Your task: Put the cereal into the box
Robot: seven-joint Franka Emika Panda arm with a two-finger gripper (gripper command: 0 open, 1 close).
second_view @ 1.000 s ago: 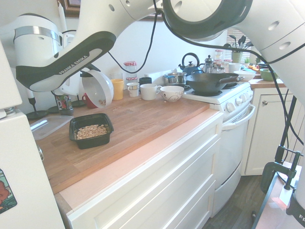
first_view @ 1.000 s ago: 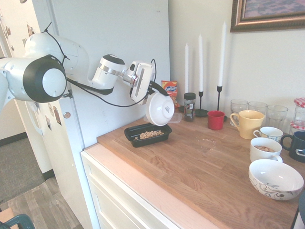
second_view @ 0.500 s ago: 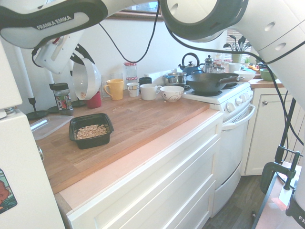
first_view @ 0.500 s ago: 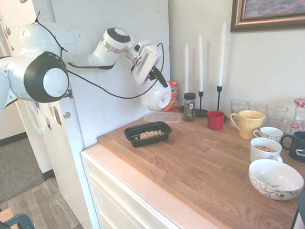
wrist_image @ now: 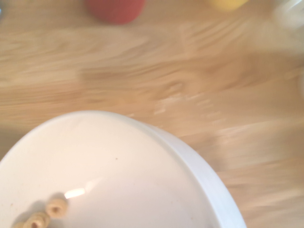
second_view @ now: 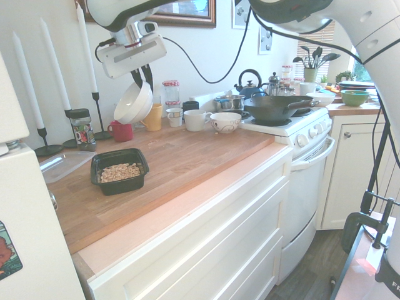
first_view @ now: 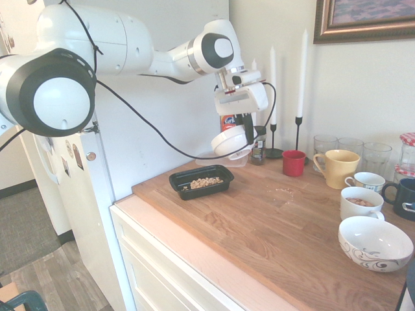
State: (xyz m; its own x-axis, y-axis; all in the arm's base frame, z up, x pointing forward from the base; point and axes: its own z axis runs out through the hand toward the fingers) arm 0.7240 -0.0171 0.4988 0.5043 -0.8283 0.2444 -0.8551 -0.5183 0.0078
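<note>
The gripper [first_view: 248,137] hangs above the bench [first_view: 272,220], pointing steeply down, its fingers closed on the rim of a white bowl [first_view: 229,140]. The bowl is in the air, tilted, beside the candles [first_view: 272,68] and above the back part of the bench. In the second exterior view the bowl [second_view: 134,102] hangs just above a red cup [second_view: 120,131] and beside a yellow mug [second_view: 152,117].

In the wrist view, which is blurred, the bowl [wrist_image: 114,180] fills the lower part, and a few cereal rings [wrist_image: 57,207] lie on its inside wall near the edge of the picture. The wooden bench [wrist_image: 190,71] lies beyond it, with the red cup [wrist_image: 115,9] at the far edge.

The box [first_view: 201,181] stands on the bench near the fridge side, well apart from the bowl. Most of the cereal [first_view: 205,183] lies in a heap inside it; the same heap shows in the second exterior view [second_view: 120,172], spread across the floor of the box [second_view: 100,164]. A clear lid [second_view: 62,165] lies flat just behind the box.

Further along the bench stand a dark jar [first_view: 258,144], glasses [first_view: 351,146], white cups [first_view: 361,202] and a patterned bowl [first_view: 375,243].
</note>
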